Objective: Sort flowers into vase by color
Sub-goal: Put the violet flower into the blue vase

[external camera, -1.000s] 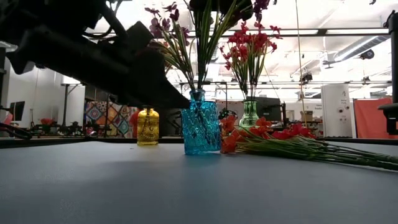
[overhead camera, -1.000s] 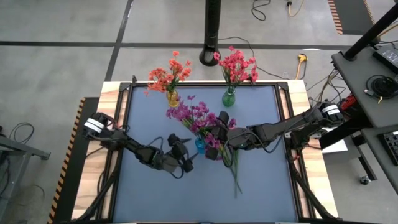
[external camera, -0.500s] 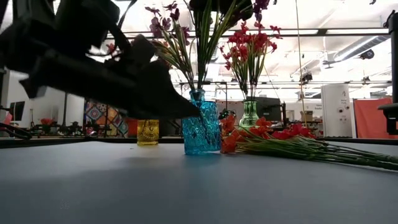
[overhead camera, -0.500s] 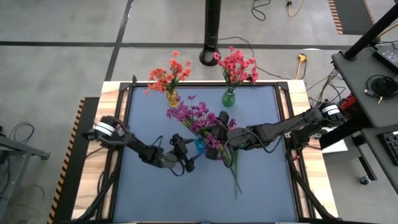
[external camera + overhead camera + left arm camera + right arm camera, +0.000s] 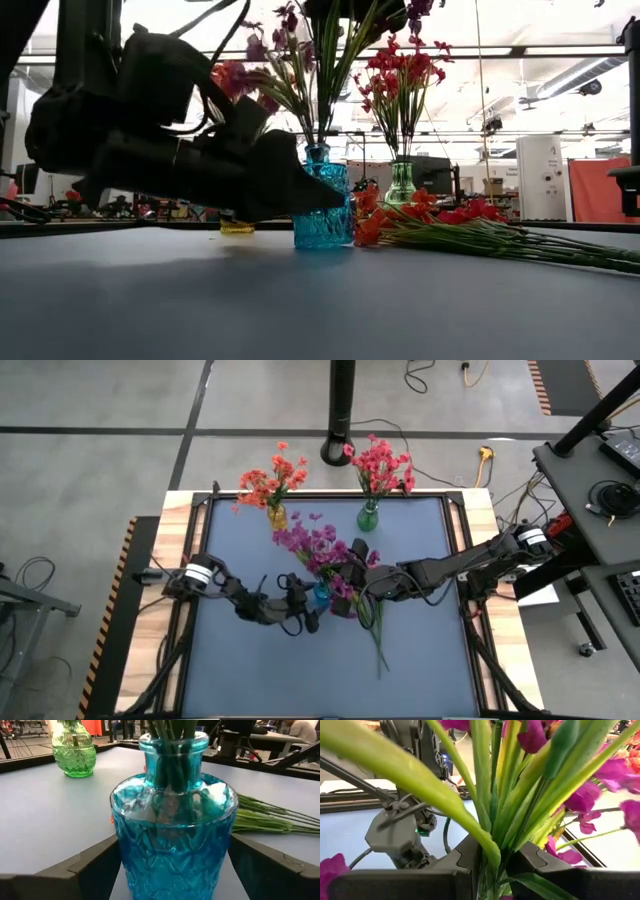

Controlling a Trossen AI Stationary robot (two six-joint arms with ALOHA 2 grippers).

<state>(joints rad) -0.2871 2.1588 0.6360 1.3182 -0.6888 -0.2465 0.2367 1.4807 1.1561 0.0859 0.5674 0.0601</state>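
Observation:
A blue glass vase (image 5: 322, 593) stands mid-table and holds purple flowers (image 5: 312, 542). My left gripper (image 5: 172, 865) is low over the table at the vase's near-left side. It is open, with one finger on either side of the vase body (image 5: 172, 835); whether they touch the glass I cannot tell. My right gripper (image 5: 352, 582) is above the vase, shut on the purple flowers' stems. A yellow vase (image 5: 277, 517) holds orange flowers and a green vase (image 5: 368, 517) holds red-pink ones. More sprigs (image 5: 375, 628) lie flat on the table to the right of the blue vase. My right gripper pinches the bundle of green stems (image 5: 490, 855) of the purple flowers between its two fingers (image 5: 462, 852), above the vase's mouth. It comes in about level from the table's right, with the fingers across the stems. The stems stand upright, their lower ends inside the blue vase (image 5: 322, 195).
The yellow and green vases stand along the table's far edge. The loose sprigs' stems (image 5: 500, 240) stretch toward the near right, their orange-red blossoms (image 5: 372, 218) close to the blue vase. A black post (image 5: 341, 410) rises behind the table. A raised black frame (image 5: 195, 590) borders the mat.
My left gripper has sunk toward the table and gone toward the right edge, up to the blue vase, which now stands between its fingers. My right gripper has kept still, but the purple blossoms have shifted a little to the right.

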